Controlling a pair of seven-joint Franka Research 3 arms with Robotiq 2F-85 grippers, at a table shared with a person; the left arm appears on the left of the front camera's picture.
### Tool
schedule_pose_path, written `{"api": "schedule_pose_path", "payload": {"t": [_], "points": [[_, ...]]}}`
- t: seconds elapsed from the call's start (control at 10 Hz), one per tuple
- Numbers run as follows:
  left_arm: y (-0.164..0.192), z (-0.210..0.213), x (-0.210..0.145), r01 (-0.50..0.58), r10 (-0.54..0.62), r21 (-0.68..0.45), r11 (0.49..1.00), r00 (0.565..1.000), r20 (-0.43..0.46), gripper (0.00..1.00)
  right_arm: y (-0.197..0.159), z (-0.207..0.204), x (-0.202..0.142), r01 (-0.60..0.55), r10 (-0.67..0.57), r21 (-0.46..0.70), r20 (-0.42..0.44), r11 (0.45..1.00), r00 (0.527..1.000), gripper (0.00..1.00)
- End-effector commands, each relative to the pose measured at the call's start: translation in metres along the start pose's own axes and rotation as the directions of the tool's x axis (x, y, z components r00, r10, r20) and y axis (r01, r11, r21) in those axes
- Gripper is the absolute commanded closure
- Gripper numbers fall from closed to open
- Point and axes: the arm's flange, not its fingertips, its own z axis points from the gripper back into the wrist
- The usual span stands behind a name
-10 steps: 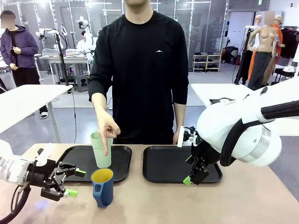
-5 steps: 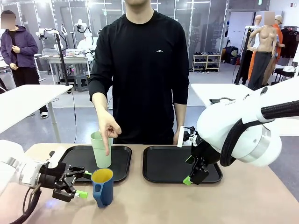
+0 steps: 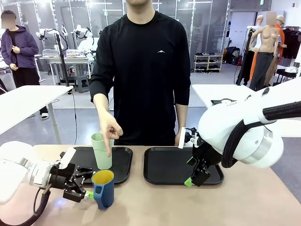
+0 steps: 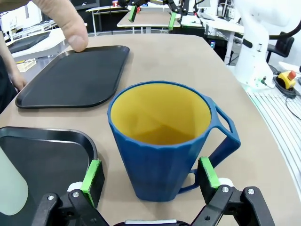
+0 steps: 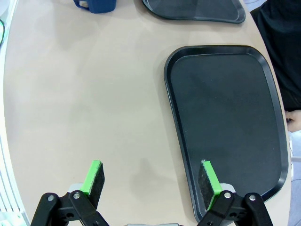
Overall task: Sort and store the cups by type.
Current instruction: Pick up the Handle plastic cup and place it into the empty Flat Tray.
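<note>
The left jaws gape around the blue mug (image 4: 162, 141) (pads not touching), upright on the counter (image 3: 164, 207) before the left tray (image 3: 123, 162). The green tumbler (image 3: 101, 153) stands on that tray, a person's hand (image 3: 109, 132) pointing at it. The right jaws hang released.

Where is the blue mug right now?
In the front view the blue mug stands on the table's left side, just in front of the left tray, inside the open left gripper.

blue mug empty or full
Empty. The left wrist view looks straight into the upright blue mug and shows bare yellow interior down to the bottom.
</note>
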Motion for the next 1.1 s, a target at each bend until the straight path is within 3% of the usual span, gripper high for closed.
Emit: {"api": "schedule_pose_path", "payload": {"t": [0.0,0.9,1.0], "points": [[0.005,-0.011,-0.002,0.011,-0.011,0.011,1.0,1.0,-0.001,0.0,0.001,-0.002,-0.001,0.007,-0.007,-0.013,-0.003,1.0,1.0,0.0],[0.01,-0.046,-0.008,0.012,-0.01,-0.04,0.999,0.998,0.061,0.0,0.001,-0.002,-0.001,0.007,-0.007,-0.013,-0.003,1.0,1.0,0.0],[0.01,-0.048,-0.011,0.029,-0.025,-0.056,0.998,0.997,0.072,0.13,0.001,-0.002,-0.001,0.007,-0.007,-0.013,-0.003,1.0,1.0,0.0]]}}
